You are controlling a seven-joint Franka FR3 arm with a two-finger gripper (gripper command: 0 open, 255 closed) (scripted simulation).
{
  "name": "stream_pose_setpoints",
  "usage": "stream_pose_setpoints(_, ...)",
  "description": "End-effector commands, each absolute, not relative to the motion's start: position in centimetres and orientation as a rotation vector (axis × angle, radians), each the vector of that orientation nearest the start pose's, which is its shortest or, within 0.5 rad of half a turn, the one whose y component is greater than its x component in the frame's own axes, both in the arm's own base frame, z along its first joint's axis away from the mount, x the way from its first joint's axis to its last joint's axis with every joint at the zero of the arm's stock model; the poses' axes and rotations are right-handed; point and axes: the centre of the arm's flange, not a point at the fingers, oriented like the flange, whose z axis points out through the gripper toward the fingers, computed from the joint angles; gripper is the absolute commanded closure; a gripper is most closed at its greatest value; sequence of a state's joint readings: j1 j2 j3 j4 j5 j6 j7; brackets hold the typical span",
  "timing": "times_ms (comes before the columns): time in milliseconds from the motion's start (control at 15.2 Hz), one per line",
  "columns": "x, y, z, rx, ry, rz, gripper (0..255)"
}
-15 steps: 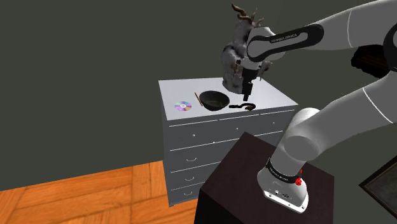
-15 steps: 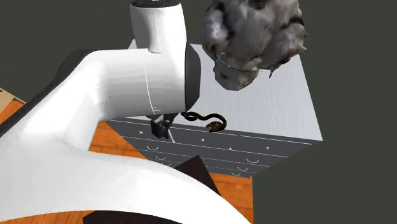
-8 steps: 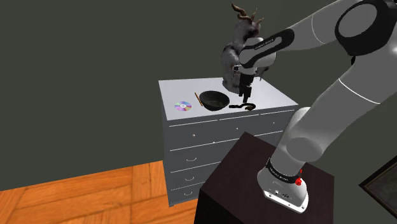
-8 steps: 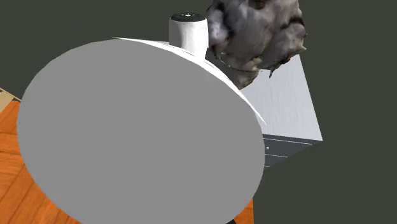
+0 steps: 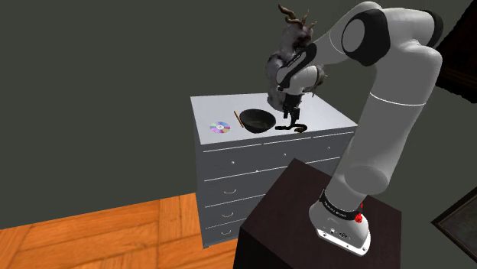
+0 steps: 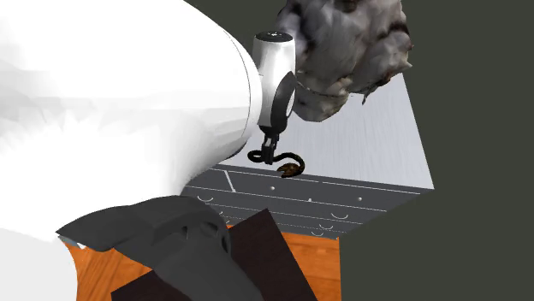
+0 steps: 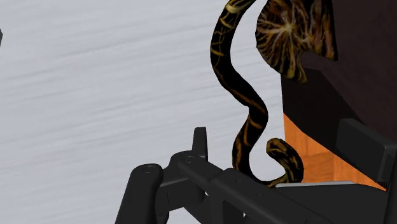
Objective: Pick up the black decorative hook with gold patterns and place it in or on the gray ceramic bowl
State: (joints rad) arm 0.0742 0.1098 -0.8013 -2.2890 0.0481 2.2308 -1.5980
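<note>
Right by the front edge of the grey dresser (image 5: 229, 107) top lies the black hook (image 6: 278, 160) with gold veining, flat on the surface. It is a slim S-curve. In the second exterior view its long axis runs along the dresser's front edge, with the broad, flared brown-gold end pointing to that view's right and the thin curled tail to the left. In the wrist view the tail curls close to the black hand while the flared end lies farthest from it, out past the dresser's edge.

The gripper (image 6: 270, 150) hangs straight down over the tail end and reaches the hook. Whether it is apart or clamped on the hook, I cannot tell.

Just beside the hook, on the shoulder view's left, sits the dark bowl (image 5: 258, 125). A thin brown stick (image 5: 238, 118) lies next to the bowl, and a shiny disc (image 5: 220, 128) lies further left. Behind them stands a grey lumpy figure (image 6: 342, 43) with antlers. Below, the dark stand (image 5: 306, 206) rests on a wooden floor (image 5: 115, 229).
</note>
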Motion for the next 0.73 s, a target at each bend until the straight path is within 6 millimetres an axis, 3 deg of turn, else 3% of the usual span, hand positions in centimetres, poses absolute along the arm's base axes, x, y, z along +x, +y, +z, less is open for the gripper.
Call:
stream_pose_setpoints(0, 37.9, -33.8, 29.6, -2.768, -1.241, 0.140, 0)
stream_pose_setpoints(330, 37.6, -33.7, 27.2, -2.768, -1.241, 0.140, 0)
stream_pose_setpoints(660, 37.6, -33.7, 27.2, -2.768, -1.241, 0.140, 0)
